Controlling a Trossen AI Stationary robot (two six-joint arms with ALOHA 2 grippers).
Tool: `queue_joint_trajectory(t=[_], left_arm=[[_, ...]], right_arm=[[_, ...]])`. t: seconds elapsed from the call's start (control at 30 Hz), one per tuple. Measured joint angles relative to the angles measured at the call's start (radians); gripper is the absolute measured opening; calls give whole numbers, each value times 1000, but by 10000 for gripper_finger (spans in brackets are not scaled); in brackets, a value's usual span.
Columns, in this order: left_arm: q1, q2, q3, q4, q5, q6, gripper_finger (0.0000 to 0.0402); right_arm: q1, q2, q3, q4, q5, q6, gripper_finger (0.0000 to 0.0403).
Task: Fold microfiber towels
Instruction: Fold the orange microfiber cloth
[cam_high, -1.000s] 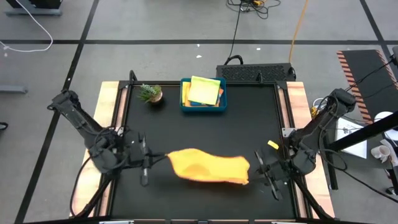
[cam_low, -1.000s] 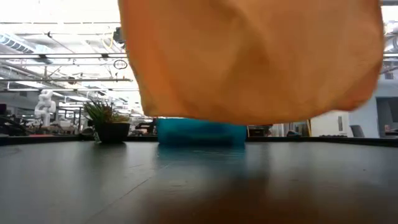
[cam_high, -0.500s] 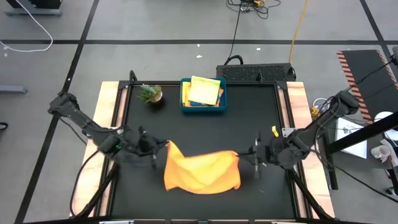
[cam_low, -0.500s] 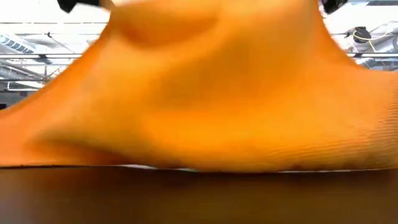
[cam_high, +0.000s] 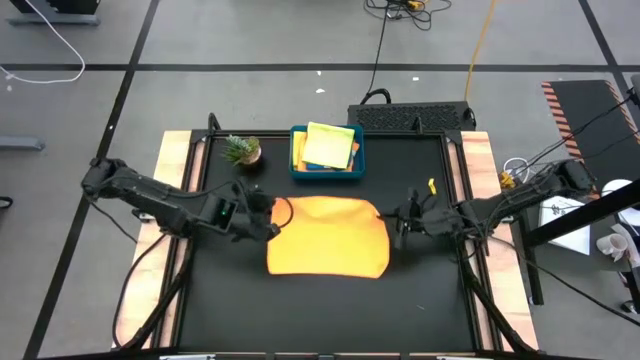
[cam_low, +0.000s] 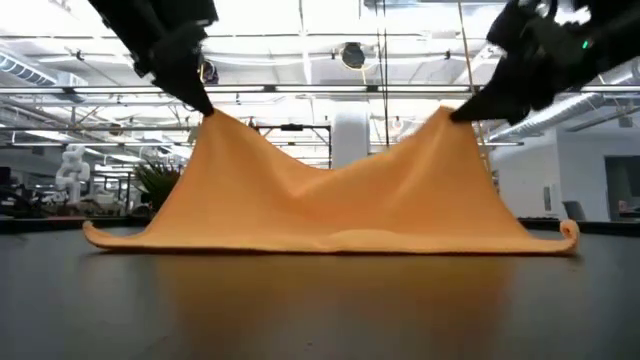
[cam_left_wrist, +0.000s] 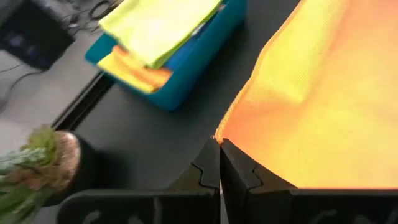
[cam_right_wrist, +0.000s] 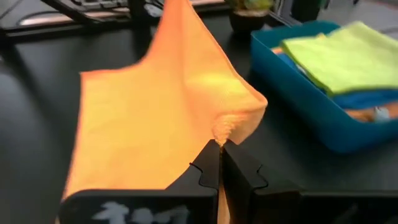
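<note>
You have an orange towel (cam_high: 330, 248) spread across the middle of the black table (cam_high: 330, 310), its near edge flat on the surface and its two far corners lifted. Your left gripper (cam_high: 275, 213) is pinched shut on the far left corner, and your right gripper (cam_high: 393, 217) is pinched shut on the far right corner. From table height the cloth (cam_low: 330, 200) rises to a peak at each held corner and sags between them, with its lower edge lying on the surface. In the left wrist view the two dark fingers (cam_left_wrist: 208, 168) meet tightly on the towel's hem (cam_left_wrist: 311, 106); in the right wrist view the fingers (cam_right_wrist: 208, 165) meet the same way on a bunched corner (cam_right_wrist: 239, 121).

At the far edge of the table, about midway along it, sits a blue tray (cam_high: 327, 165) holding a stack of folded towels, the lime green towel (cam_high: 330, 146) on top, with yellow, blue and orange layers showing beneath it. A small potted plant (cam_high: 242, 151) stands just to the left of the tray, near the far left corner.
</note>
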Motion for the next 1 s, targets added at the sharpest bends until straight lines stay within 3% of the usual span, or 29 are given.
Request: queue_joint_trajectory(t=[0.2,0.37,0.47,0.67,1.0], left_arm=[[72,32,0,11,47,83,1],[85,38,-43,66,53,187,1],[89,38,-103,138,107,197,1],[1,38,-188,318,146,246,1],[-163,37,-203,355,146,255,1]], right_arm=[[-122,-34,-82,61,-147,-37,0],[-143,-71,-118,75,-226,-119,0],[-142,-89,-140,87,-274,-120,0],[-128,-96,-186,137,-451,-90,0],[6,-90,-240,172,-458,-52,0]])
